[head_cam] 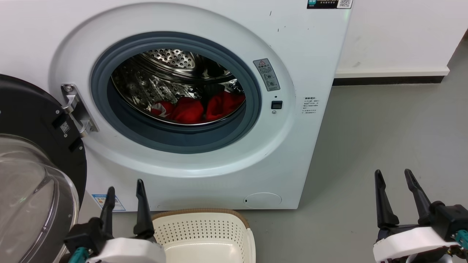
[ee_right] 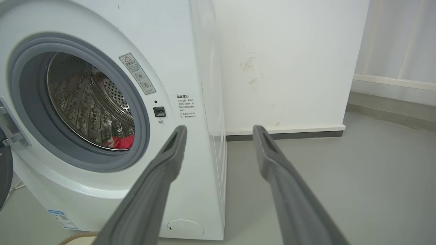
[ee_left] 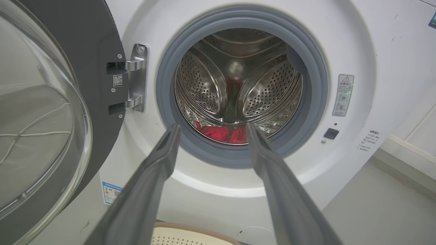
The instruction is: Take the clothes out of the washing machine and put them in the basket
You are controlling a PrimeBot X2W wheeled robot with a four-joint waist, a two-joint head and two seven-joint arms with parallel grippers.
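The white washing machine [head_cam: 299,54] stands with its door swung open to the left. Red clothes [head_cam: 197,107] lie at the bottom of its steel drum; I also see the clothes [ee_left: 221,133] in the left wrist view and the clothes [ee_right: 123,142] in the right wrist view. The cream basket [head_cam: 204,233] sits on the floor in front of the machine, with nothing in the part I can see. My left gripper [head_cam: 125,185] is open just left of the basket, below the porthole. My right gripper [head_cam: 393,175] is open over the floor, right of the machine.
The open black-rimmed glass door [head_cam: 33,175] juts out at the left, close to my left arm. Grey floor [head_cam: 384,128] stretches to the right of the machine, up to a white wall [head_cam: 398,33] with a dark skirting.
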